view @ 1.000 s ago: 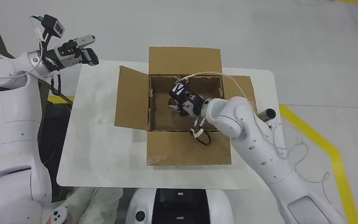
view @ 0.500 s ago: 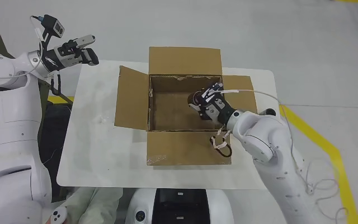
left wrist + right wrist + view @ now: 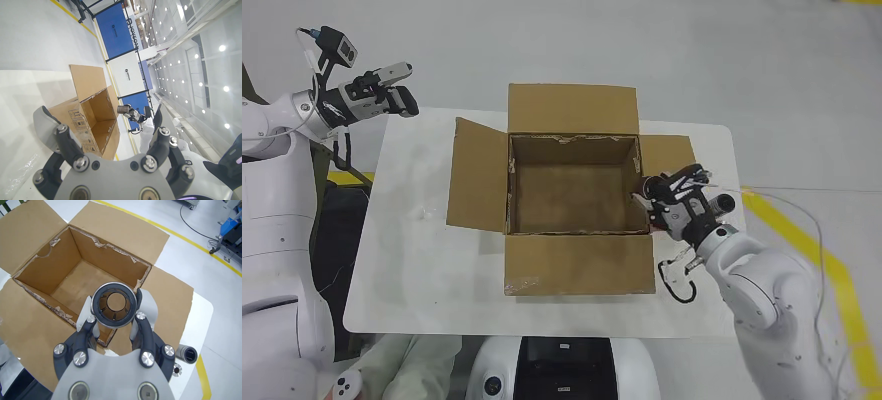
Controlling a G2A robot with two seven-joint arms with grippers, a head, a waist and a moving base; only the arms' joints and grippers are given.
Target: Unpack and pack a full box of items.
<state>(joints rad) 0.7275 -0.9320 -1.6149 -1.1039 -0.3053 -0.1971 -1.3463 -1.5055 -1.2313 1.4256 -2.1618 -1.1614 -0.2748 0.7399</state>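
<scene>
- Right wrist view: the right tool [image 3: 114, 303] is clamped on a hollow metal cylinder [image 3: 115, 319]. It holds the cylinder in the air over the right flap [image 3: 672, 150], just beside the right wall of the box [image 3: 47, 262].
- The cylinder's long axis runs away from the wrist, down toward the cardboard, with its open end facing the camera.
- The box stands open on the table [image 3: 412, 260], flaps folded out, with a bare floor and nothing inside.
- A second cylinder [image 3: 186, 353] stands upright on the table past the right flap, with a small round part [image 3: 176, 369] just beside it.
- The left tool [image 3: 400, 86], fingers apart and holding nothing, hangs at the table's far left corner, well apart from the box, so the right arm is nearer.
</scene>
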